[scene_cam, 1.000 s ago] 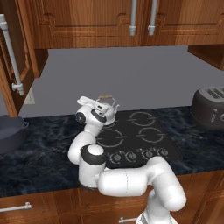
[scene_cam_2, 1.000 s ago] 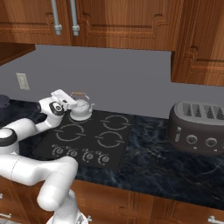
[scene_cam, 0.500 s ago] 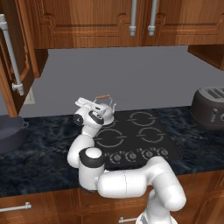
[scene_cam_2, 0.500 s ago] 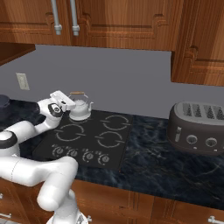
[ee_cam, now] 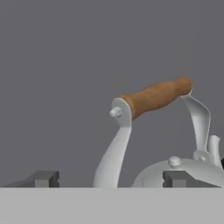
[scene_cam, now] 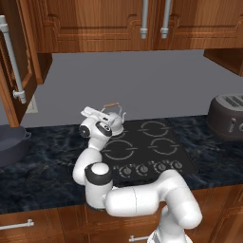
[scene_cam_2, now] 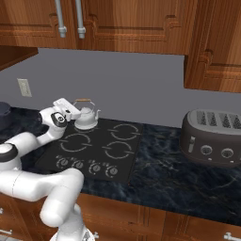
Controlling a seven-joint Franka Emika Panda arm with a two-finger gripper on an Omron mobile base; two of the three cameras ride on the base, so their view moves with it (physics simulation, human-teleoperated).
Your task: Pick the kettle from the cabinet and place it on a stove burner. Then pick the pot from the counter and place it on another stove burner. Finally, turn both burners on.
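Kettle [scene_cam: 114, 122] now down on the back-left ring of the stove burners [scene_cam: 142, 149], upright, spout toward the other rings, tan bar of the arched handle on top. Seen likewise from the right base camera: kettle [scene_cam_2: 86, 117] seated on the far left ring of the cooktop, just beside the white wrist. In the hand camera, handle and domed lid of the kettle [ee_cam: 157, 131] straight ahead, with the gripper [ee_cam: 109, 178] low and its two dark tips standing well apart, one either side of the handle's near post, touching nothing. Jaws apart, then, and empty; kettle released, by the look of it.

First step judged done: kettle out of the cabinet [scene_cam: 19, 52] and standing on a burner. Cabinet door at the left edge swung open, long silver bar handle facing out.

Left to do, judging from the layout: pot [scene_cam: 10, 144] resting at the far left of the black marble bench [scene_cam: 42, 166], well apart from the cooktop, not yet picked. Three rings free for it. Row of knobs [scene_cam: 149, 169] along the front edge of the cooktop untouched as far as can be told; no sign of either burner lit. Toaster [scene_cam_2: 214, 136] off to the right, no part in this.

Roughly a third along.
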